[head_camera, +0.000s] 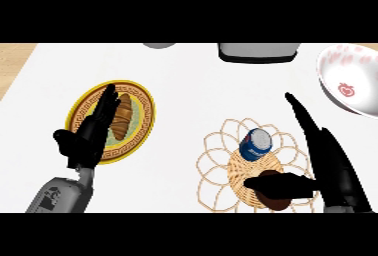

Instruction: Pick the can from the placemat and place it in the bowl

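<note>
Right hand (325, 165) low at the right, fingers straight and spread, pointing up-view; thumb stretched leftward across the near edge of the woven placemat (251, 165). Nothing held. The can (256, 145) stands on the placemat, just left of the fingers, in the gap between thumb and fingers, apart from both as far as can be seen.

Bowl (353, 80), white with a red mark, sits at the far right, well apart from the can.

Left hand (85, 140) open, fingers straight, over a gold-rimmed plate (144, 105) carrying a croissant (122, 115); resting, not involved.

Risks, as judged: the can appears tilted or seen from above its top, so a closing thumb could nudge it over before the fingers meet it. A can on its side may roll off the placemat. On the carry, the bowl's near rim could catch the can's base.
</note>
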Robot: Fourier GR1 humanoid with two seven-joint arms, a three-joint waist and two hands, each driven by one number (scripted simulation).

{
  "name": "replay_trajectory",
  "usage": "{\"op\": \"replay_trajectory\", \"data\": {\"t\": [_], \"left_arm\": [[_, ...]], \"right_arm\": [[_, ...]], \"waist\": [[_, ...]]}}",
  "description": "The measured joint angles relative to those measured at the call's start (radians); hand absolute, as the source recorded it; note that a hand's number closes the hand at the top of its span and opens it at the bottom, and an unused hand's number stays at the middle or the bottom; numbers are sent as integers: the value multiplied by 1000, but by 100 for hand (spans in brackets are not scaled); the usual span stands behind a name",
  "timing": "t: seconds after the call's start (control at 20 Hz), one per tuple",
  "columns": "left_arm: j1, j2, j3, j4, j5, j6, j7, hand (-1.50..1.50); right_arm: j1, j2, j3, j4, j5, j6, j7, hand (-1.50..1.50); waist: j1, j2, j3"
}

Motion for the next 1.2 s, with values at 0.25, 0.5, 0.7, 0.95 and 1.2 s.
{"op": "replay_trajectory", "data": {"t": [0.25,0.5,0.7,0.95,1.2], "left_arm": [[4,-22,30,5,-29,-27,7,0],[36,-52,41,-20,-68,-46,7,0],[38,-68,59,-19,-81,-64,10,0],[35,-86,80,-47,-107,-75,43,0],[47,-101,105,-48,-128,-104,38,0]], "right_arm": [[57,12,-29,-1,-33,55,-35,-150],[104,35,-69,35,-54,73,-141,-150],[139,60,-92,9,-90,81,-192,-150],[157,106,-104,21,-101,74,-245,-150],[147,158,-107,48,-104,66,-251,-150]], "waist": [[-3,0,0],[-3,0,1],[-3,-1,1],[-3,-1,1],[-2,-1,1]]}}
